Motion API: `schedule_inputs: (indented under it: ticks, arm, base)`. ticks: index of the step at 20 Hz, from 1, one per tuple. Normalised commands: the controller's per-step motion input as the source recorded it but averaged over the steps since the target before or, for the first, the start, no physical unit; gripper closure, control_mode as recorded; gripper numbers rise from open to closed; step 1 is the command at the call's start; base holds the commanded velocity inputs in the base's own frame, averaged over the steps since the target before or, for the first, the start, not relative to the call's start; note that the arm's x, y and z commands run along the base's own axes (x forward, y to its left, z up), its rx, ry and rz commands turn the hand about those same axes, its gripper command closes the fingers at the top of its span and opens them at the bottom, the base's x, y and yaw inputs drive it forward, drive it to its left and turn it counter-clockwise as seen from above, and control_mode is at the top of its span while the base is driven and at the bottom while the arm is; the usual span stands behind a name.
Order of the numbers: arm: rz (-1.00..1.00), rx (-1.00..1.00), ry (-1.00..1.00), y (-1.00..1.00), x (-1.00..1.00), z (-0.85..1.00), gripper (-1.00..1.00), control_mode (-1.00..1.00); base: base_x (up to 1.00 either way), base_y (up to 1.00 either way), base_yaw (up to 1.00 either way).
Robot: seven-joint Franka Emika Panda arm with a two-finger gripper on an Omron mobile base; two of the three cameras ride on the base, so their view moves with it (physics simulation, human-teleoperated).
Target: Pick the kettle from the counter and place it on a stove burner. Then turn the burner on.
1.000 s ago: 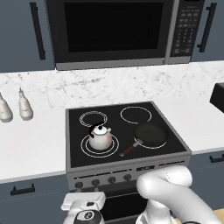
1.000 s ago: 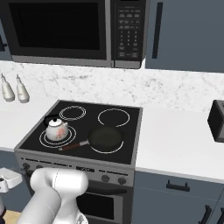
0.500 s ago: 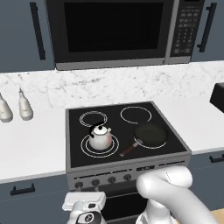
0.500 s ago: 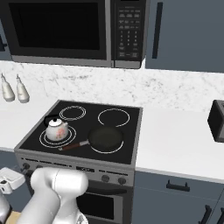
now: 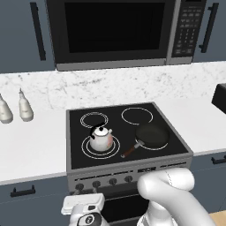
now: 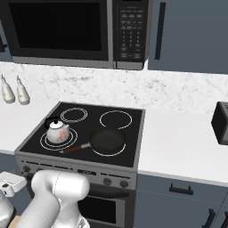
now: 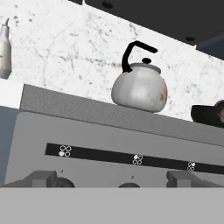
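Hanging low in front of the stove's control panel, the gripper [image 5: 84,211] sits below the row of knobs [image 5: 103,182] at the left end of the range; its fingers are hidden, so I cannot tell whether they are spread or pressed together, and nothing shows it touching anything. From the hand view the camera looks up at the grey stove front [image 7: 109,131], with three marked positions on the black strip [image 7: 131,159] and the tops of knobs along the bottom.

One kettle [image 5: 101,137] stands upright on the stove burner [image 5: 101,147], the large double-ring one at front left, its black handle arched over the lid. One dark frying pan [image 5: 152,135] rests on the front right burner, its handle pointing toward the kettle but apart from it. Four burners are drawn on the black glass; the two rear ones [image 5: 137,115] are bare. Two pale bottles [image 5: 15,107] stand side by side on the counter [image 5: 31,145] left of the stove, near the wall. A microwave [image 5: 114,33] hangs above. A dark appliance [image 6: 221,122] sits on the right stretch of counter.
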Motion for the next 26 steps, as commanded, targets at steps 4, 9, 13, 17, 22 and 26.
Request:
schedule_inputs:
  ticks: [4, 9, 13, 17, 22, 26]
  arm:
    - [0.06, 0.0, -0.07, 0.0, 0.16, -0.11, -1.0, -1.0]
    - [0.0, 0.0, -0.05, 0.13, 0.03, -0.2, -1.0, -1.0]
    - [0.0, 0.0, -0.02, 0.11, 0.06, -0.06, -1.0, -1.0]
    - [0.01, 0.0, 0.0, 0.27, 0.11, 0.0, -1.0, -1.0]
    - [0.04, 0.0, 0.0, 0.03, 0.17, 0.0, -1.0, -1.0]
    - [0.04, 0.0, 0.0, -0.11, 0.01, -0.18, -1.0, -1.0]
  base:
    - [0.0, 0.0, 0.0]
    - [0.0, 0.0, 0.0]
    - [0.0, 0.0, 0.0]
    - [0.0, 0.0, 0.0]
    - [0.0, 0.0, 0.0]
    - [0.0, 0.0, 0.0]
